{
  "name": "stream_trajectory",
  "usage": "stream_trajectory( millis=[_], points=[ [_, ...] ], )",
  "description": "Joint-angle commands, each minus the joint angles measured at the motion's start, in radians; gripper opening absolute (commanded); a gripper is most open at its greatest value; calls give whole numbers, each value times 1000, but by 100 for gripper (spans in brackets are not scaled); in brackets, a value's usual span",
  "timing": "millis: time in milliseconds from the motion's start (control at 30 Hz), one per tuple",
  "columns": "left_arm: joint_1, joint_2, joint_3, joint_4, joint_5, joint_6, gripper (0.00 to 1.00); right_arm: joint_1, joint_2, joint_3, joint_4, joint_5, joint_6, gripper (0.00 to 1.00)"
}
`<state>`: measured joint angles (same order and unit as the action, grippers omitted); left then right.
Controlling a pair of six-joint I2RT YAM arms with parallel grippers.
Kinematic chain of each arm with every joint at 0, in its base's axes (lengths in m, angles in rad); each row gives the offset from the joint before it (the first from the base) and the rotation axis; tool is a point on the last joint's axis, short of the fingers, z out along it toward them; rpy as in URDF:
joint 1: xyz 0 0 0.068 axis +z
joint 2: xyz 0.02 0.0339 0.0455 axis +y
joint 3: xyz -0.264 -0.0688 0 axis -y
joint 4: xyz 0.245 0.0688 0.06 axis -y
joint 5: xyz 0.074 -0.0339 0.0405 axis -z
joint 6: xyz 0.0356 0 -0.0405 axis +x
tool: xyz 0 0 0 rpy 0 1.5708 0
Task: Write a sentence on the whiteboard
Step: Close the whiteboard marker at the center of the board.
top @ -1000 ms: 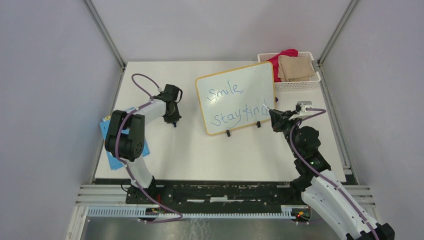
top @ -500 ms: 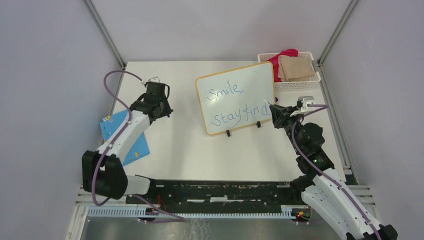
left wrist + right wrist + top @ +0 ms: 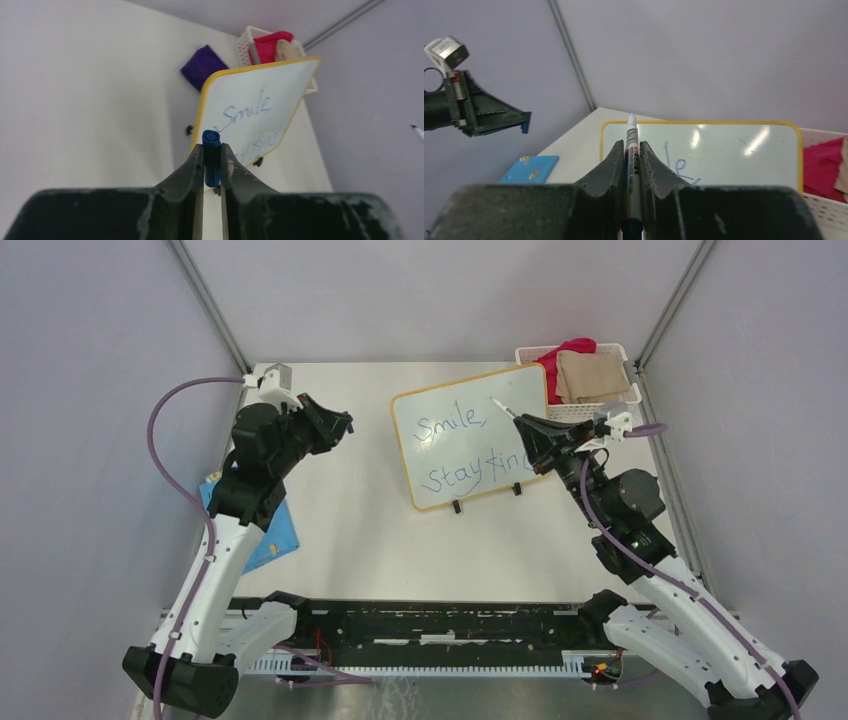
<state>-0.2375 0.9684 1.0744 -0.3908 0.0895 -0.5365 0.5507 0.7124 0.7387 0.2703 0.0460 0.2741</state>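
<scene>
The rectangular white whiteboard with the thin yellow-orange frame [image 3: 470, 448] is standing propped on its small black feet towards the far right of the white table [image 3: 380, 530], leaning back and turned slightly. The blue handwritten sentence [image 3: 452, 425] is running across it in two lines, "Smile," above "Stay kind", with the end of the lower line sitting hidden behind the right arm in the overhead view. The right gripper [image 3: 522, 427] is hovering in front of the board's right half, its jaws pinching narrowly around a white marker pen with an uncapped tip [image 3: 632, 135]; the tip is pointing up and away and appears clear of the writing surface. The left gripper [image 3: 343, 424] is hanging in the air well to the left of the board, its jaws clamping a small blue marker cap [image 3: 211, 137] between them. A white plastic mesh basket [image 3: 590, 412] is resting just behind the board's right corner, holding a pink cloth [image 3: 565, 350] and a tan folded cloth [image 3: 592, 375]. A purple cloth [image 3: 204, 65] is lying behind the board, and a blue patterned card [image 3: 270, 535] is lying at the table's left edge under the left arm.
</scene>
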Motion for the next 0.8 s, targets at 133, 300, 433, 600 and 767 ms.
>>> stream_trajectory(
  millis=[133,300,433,600,767],
  points=[
    [-19,-20,-28,468,297,-250,2,393,84,79,219,273,-248,0],
    [-42,-24,-67,729,335,-405,2,698,102,-26,465,520,-552,0],
    [-75,-28,-144,967,321,-546,2,818,123,-139,687,583,-724,0],
    [-98,-16,-208,1185,308,-693,2,828,140,-197,797,560,-740,0],
    [-140,-27,-238,1272,251,-773,2,836,177,-213,908,574,-793,0]
  ],
)
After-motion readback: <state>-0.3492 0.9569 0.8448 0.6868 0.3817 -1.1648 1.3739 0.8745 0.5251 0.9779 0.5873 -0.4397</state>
